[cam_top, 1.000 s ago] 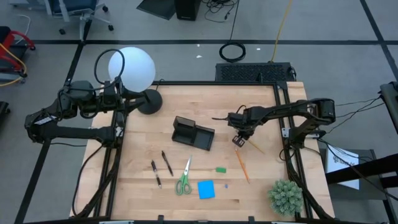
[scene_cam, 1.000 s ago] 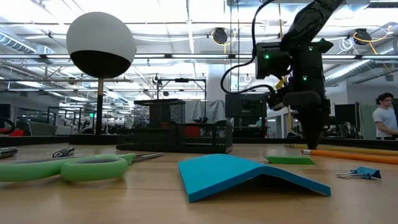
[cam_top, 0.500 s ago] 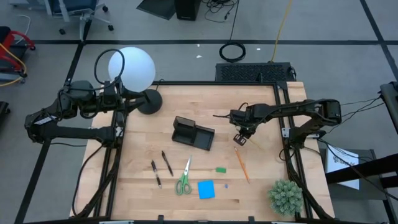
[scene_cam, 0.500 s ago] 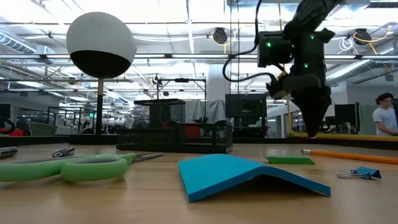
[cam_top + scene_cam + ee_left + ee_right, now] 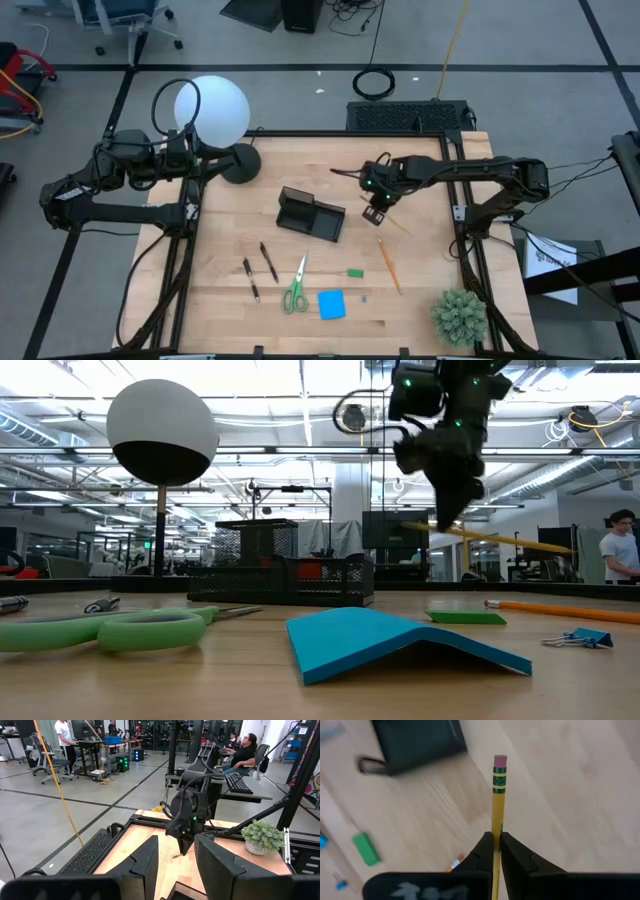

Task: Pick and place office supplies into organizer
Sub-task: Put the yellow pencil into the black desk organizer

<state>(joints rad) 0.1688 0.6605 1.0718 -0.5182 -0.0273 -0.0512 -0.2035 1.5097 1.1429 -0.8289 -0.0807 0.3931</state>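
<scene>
I've got the right gripper (image 5: 494,851) pinching the yellow pencil (image 5: 498,795) — organizer (image 5: 311,215) just beside it; left gripper (image 5: 176,865) spread, parked well apart.

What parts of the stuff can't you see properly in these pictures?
- Yellow pencil: its tip, right wrist view, hidden behind the right gripper shut on it.
- Organizer: its inside, low view, seen only side-on.
- Two pens: any markings, high view, too small.
- Binder clip: right wrist view, blurred.
</scene>
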